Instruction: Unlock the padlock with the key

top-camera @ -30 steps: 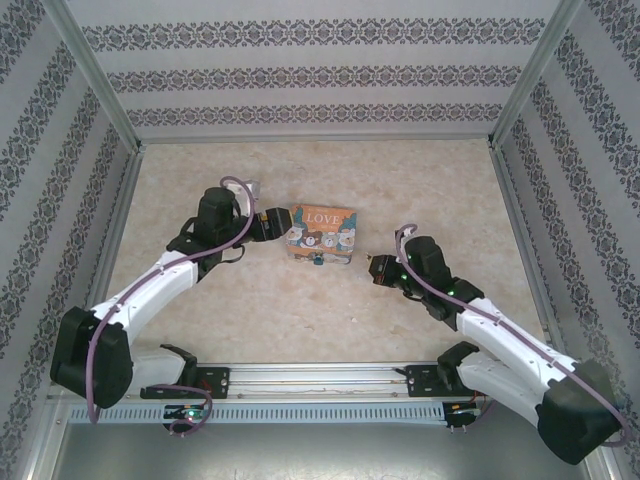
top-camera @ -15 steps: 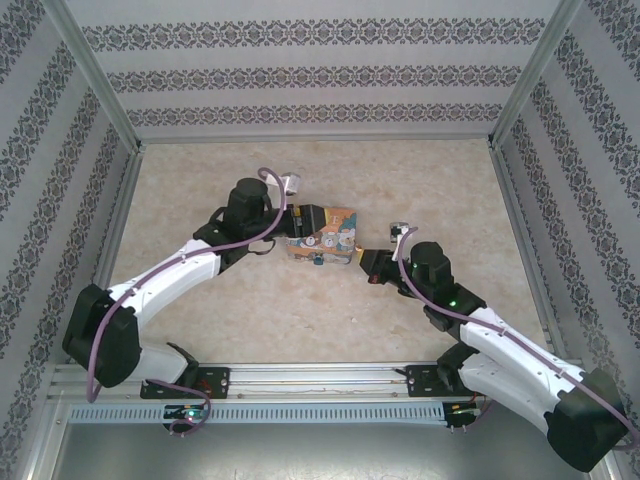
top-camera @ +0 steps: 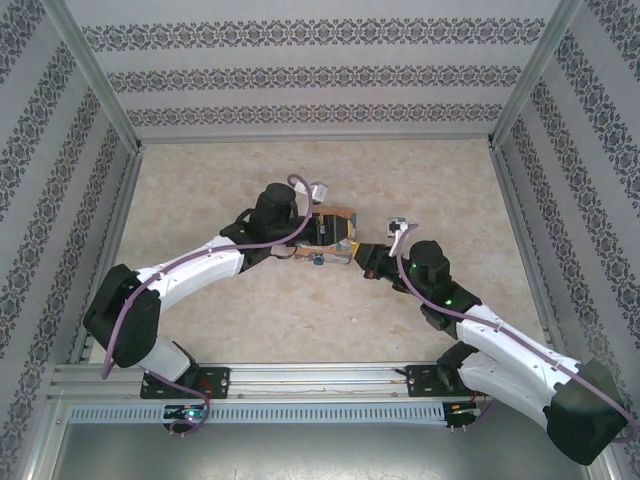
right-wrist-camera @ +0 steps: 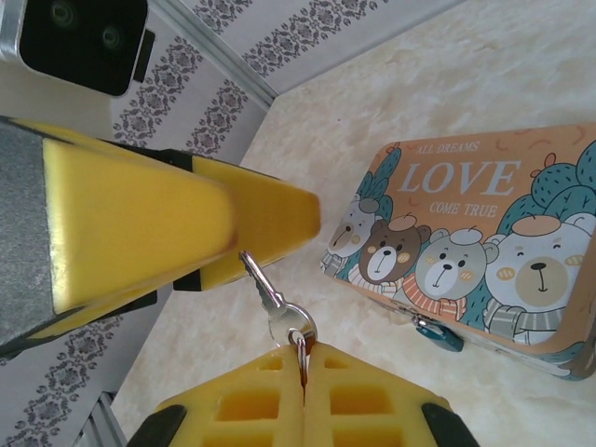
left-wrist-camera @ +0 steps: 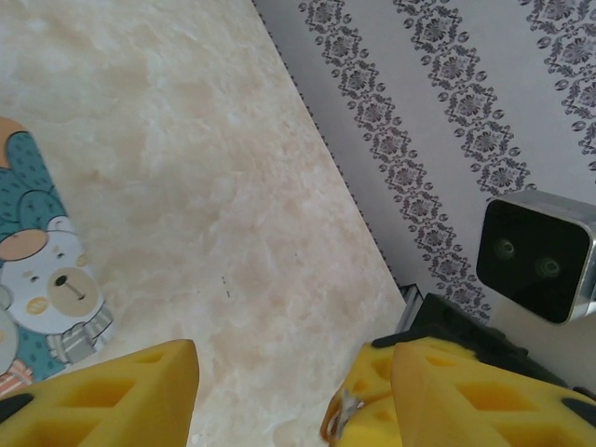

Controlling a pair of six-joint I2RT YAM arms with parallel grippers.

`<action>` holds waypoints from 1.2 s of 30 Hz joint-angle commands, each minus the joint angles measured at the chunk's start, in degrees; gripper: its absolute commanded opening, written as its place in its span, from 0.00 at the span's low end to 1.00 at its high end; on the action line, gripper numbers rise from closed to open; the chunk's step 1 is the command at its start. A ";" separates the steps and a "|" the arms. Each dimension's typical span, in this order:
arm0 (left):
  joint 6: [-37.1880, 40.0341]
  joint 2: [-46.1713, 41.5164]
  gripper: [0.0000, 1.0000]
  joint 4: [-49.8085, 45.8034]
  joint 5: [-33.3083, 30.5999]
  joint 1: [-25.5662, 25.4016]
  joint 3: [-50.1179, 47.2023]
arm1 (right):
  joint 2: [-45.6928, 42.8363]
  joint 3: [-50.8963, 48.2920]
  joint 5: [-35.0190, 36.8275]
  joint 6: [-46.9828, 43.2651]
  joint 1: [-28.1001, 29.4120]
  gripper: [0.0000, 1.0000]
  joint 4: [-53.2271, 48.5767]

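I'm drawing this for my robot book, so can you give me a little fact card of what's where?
Box: orange tin box with cartoon bears and "LOVE", lying on the beige marbled table
Padlock: tiny teal-blue padlock, hanging at the box's front edge
Key: small silver key on a ring, not in the padlock
Right gripper: shut, pinching the key's ring
Left gripper: open, close beside the key

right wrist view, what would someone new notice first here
The orange LOVE tin box with cartoon bears, mid-table, a tiny teal padlock hanging at its front. Close by, the right gripper pinches a small silver key by its ring, beside a big yellow finger of the left gripper.
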 commanded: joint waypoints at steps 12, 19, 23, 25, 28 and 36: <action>-2.50 1.94 0.36 4.85 1.42 -2.49 2.26 | 0.11 0.09 1.64 0.72 1.00 0.00 3.20; -2.51 1.80 0.20 4.83 1.33 -2.58 2.11 | 0.10 -0.15 2.58 1.19 1.00 0.00 3.20; -2.42 1.66 0.08 4.69 1.11 -2.58 2.14 | -0.16 -0.31 2.93 1.44 0.95 0.00 3.18; -2.08 1.40 0.02 4.27 0.90 -2.58 2.20 | -0.40 -0.31 3.09 1.45 0.97 0.00 3.09; -1.32 0.58 0.00 3.72 0.36 -2.58 2.09 | -1.18 -0.43 3.11 1.05 0.88 0.10 2.86; 4.62 -3.03 0.00 -2.59 0.24 -0.68 2.98 | -6.06 -1.03 -0.59 0.07 -2.20 0.34 0.61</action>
